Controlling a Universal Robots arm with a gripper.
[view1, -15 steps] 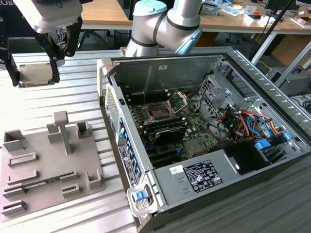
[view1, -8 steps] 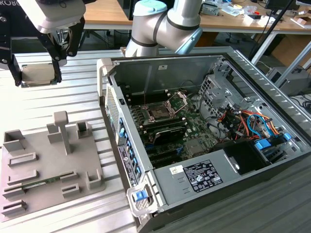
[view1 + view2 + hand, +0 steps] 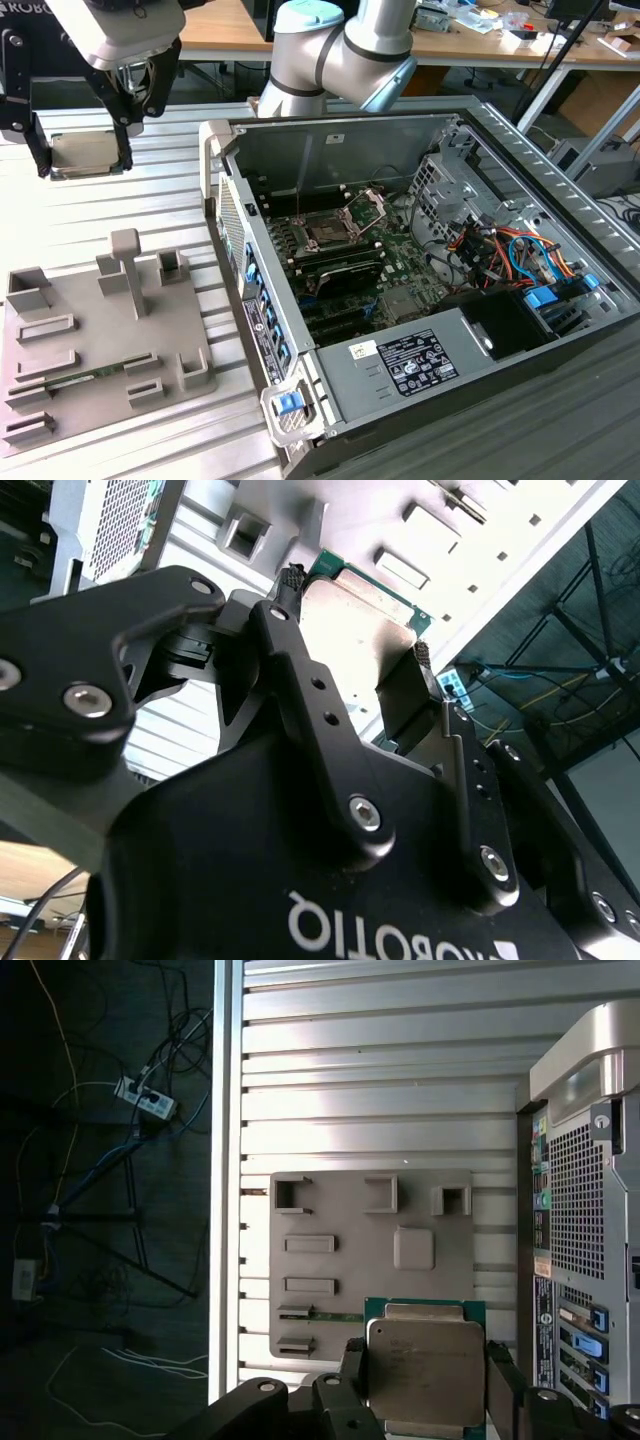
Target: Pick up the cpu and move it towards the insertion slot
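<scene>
Exterior view first: the black two-finger gripper (image 3: 85,158) hangs high at the exterior view's left above the ribbed aluminium table (image 3: 120,205), clamped on the cpu (image 3: 88,150), a small flat square chip with a dull silvery metal top, held level and clear of everything. Below it lies the grey plastic tray (image 3: 60,410) with its raised blocks and rectangular recesses; one long recess holds a thin green strip (image 3: 100,373). Over on the exterior view's right the open grey metal computer case (image 3: 480,130) holds a dark circuit board, and there is the insertion slot (image 3: 326,233), a dark square socket with a silvery frame, its hinged retention bracket (image 3: 368,207) swung up. It is well apart from the chip. Orange and blue cables (image 3: 505,250) crowd the case's far end. Second wrist view now: the black fingers (image 3: 300,670) press opposite edges of the cpu (image 3: 350,630), green board edging its metal lid, with the tray (image 3: 470,525) beyond. First wrist view: the cpu (image 3: 425,1370) sits square between the fingers (image 3: 355,1360), over the tray's (image 3: 350,1220) edge, the case (image 3: 580,1210) beside it.
</scene>
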